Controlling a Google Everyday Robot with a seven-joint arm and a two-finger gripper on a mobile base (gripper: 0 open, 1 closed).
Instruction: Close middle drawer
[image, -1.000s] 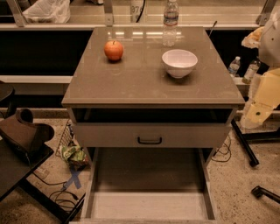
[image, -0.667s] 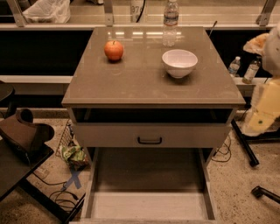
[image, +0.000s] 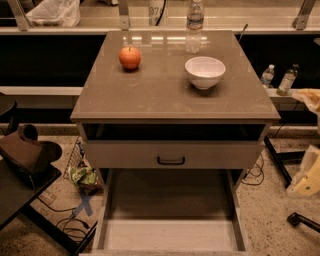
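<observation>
Worktop (image: 165, 100): apple (image: 130, 57) far left, bowl (image: 205, 71) right of it, water bottle (image: 194, 25) behind the bowl at the far edge. Below the worktop: handled drawer (image: 170, 155). Under it, middle drawer (image: 170, 235) extends nearward. Gripper (image: 306, 175) right of the cabinet, apart from both drawers.

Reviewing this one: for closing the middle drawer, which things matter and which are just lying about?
Job: middle drawer, pulled out at the bottom; gripper, at the right edge, apart from the drawer.
Lying about: apple, bowl and bottle on the cabinet top; handled drawer.
</observation>
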